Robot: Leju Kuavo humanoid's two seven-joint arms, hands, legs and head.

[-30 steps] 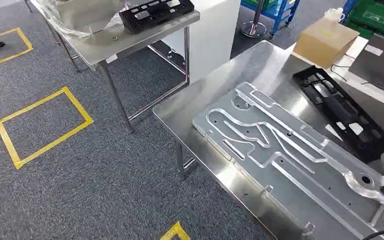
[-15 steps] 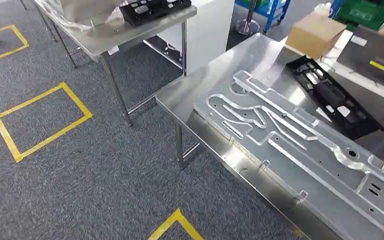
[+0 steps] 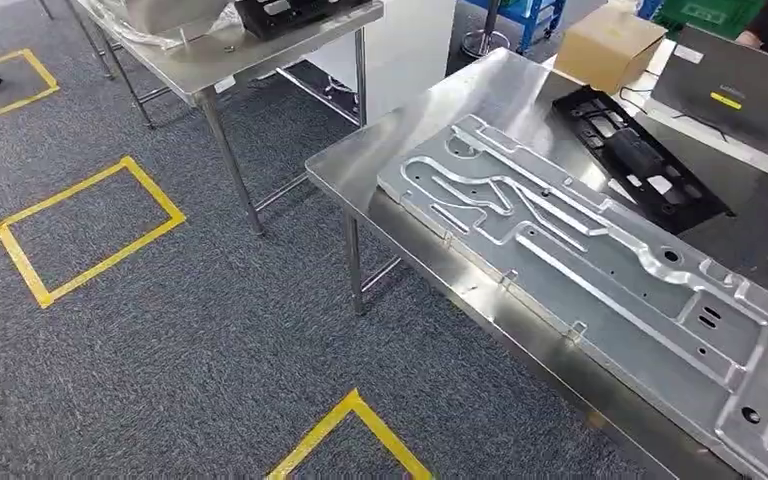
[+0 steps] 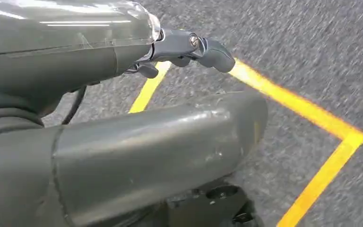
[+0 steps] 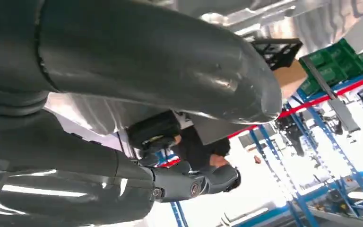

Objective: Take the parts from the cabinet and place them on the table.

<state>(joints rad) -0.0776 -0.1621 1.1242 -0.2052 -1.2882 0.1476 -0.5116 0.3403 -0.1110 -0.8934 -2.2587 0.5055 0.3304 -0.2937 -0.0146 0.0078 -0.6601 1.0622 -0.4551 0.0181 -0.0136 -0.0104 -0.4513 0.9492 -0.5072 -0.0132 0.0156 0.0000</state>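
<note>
You have a large machined aluminium plate (image 3: 600, 270) lying flat on the near steel table (image 3: 380, 165), with a black plastic frame (image 3: 635, 160) just beyond it on the far side, so both parts look already delivered. I judge the step in hand is going to the cabinet for another part; no cabinet shows here. Your left hand (image 4: 179, 49) hangs over carpet and yellow floor tape (image 4: 307, 109), fingers loosely spread, holding nothing. Your right hand (image 5: 189, 182) also looks empty, fingers apart, and its wrist view adds blue shelving (image 5: 340, 161) behind the table.
</note>
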